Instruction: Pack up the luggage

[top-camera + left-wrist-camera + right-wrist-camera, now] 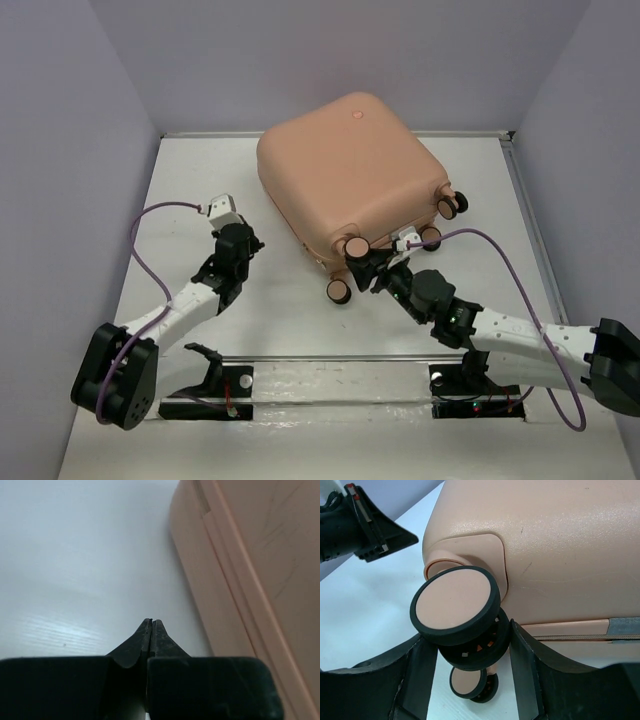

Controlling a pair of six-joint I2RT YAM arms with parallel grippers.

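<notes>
The peach-pink luggage point(345, 165) lies closed on the white table at the back centre, with its wheels toward me. My right gripper point(362, 262) is at its near corner. In the right wrist view its jaws point(465, 632) stand either side of a black-and-pink double wheel point(455, 602) and touch it. A second wheel point(467, 681) rests on the table below. My left gripper point(250, 240) is shut and empty, just left of the luggage. In the left wrist view its tips point(151, 621) sit low over the table beside the shell's side wall point(260, 555).
Two more wheels point(455, 205) stick out at the luggage's right corner. Grey walls close in the table on the left, back and right. The arms' mounting rail point(340, 385) runs along the near edge. The left arm's wrist point(360, 525) shows in the right wrist view.
</notes>
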